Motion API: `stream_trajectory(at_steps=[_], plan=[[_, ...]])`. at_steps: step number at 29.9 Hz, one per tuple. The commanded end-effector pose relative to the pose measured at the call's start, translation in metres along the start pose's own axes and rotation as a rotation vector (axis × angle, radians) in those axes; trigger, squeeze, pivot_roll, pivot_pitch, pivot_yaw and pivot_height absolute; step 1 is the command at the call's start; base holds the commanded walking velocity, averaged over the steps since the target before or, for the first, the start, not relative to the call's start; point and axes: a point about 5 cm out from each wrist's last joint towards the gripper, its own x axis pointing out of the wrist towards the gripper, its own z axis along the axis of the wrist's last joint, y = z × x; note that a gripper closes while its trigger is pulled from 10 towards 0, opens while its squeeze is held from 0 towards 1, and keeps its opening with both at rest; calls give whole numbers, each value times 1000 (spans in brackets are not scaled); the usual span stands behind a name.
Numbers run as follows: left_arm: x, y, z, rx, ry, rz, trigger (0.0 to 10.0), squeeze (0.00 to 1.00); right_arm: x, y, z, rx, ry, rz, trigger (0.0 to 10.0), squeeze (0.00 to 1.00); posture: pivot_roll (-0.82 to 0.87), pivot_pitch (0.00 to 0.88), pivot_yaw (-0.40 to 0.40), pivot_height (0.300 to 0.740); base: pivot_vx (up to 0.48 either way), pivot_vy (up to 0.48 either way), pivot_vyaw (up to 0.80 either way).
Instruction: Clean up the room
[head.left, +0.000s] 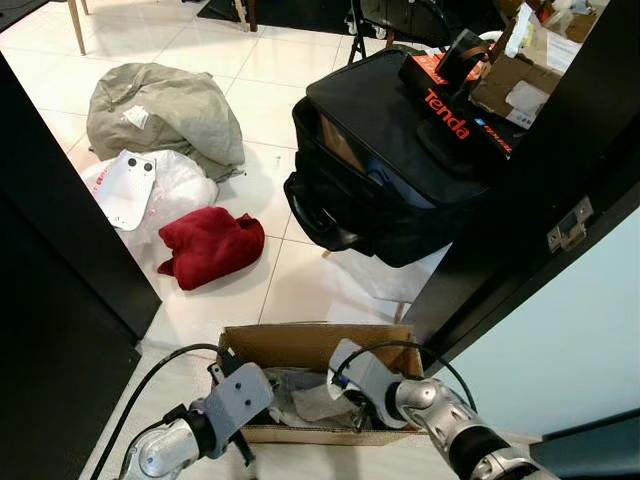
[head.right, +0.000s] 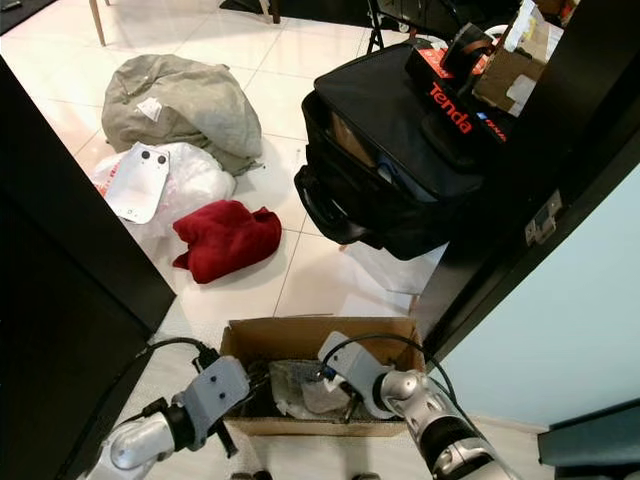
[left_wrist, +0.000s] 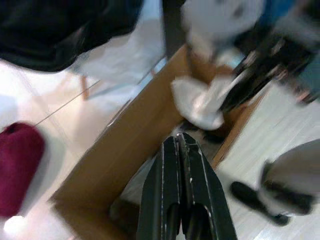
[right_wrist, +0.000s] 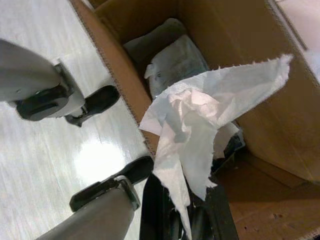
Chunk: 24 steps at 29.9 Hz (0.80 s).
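The crumpled paper hides the right gripper fingertips.

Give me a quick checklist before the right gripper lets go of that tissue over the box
1. Tissue held by the right gripper: ok, its tail is pinched between the fingers.
2. Tissue over the box opening: ok, the right wrist view shows it above the inside, near the wall.
3. Room in the box: ok, a grey bundle lies at the bottom, with space above it.
4. Left gripper out of the drop path: ok, shut, at the box's other end.
5. Box upright on the floor: ok.
6. Other clutter left: not ok, red cloth and grey garment lie on the floor.
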Motion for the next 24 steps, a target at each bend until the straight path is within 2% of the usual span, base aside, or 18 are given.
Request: stream_trajectory(at_steps=[1, 5, 20, 21, 22, 23, 24], plan=[[-1, -15, -3, -49, 9, -65, 10000, 0, 2, 10, -7, -3, 18, 46, 10000, 0, 44, 333, -39, 740, 0, 0, 0], [-3, -26, -2, -47, 12, -151, 10000, 0, 4, 14, -7, -79, 40, 102, 10000, 0, 50, 337, -33, 740, 0, 0, 0], [-8, -29, -4, -39, 36, -203, 10000, 0, 2, 10, -8, -100, 45, 97, 10000, 0, 53, 340, -36, 740, 0, 0, 0], [-8, -30, -4, -37, 38, -211, 10000, 0, 2, 10, -9, -106, 51, 101, 10000, 55, 51, 339, -36, 740, 0, 0, 0], [-8, -30, -4, -37, 38, -211, 10000, 0, 2, 10, -9, -106, 51, 101, 10000, 55, 51, 339, -36, 740, 0, 0, 0], [-8, -31, -4, -35, 38, -216, 10000, 0, 2, 9, -9, -115, 56, 100, 10000, 537, 51, 340, -35, 740, 0, 0, 0], [-8, -31, -4, -35, 38, -216, 10000, 0, 2, 9, -9, -115, 56, 100, 10000, 537, 51, 340, -35, 740, 0, 0, 0]])
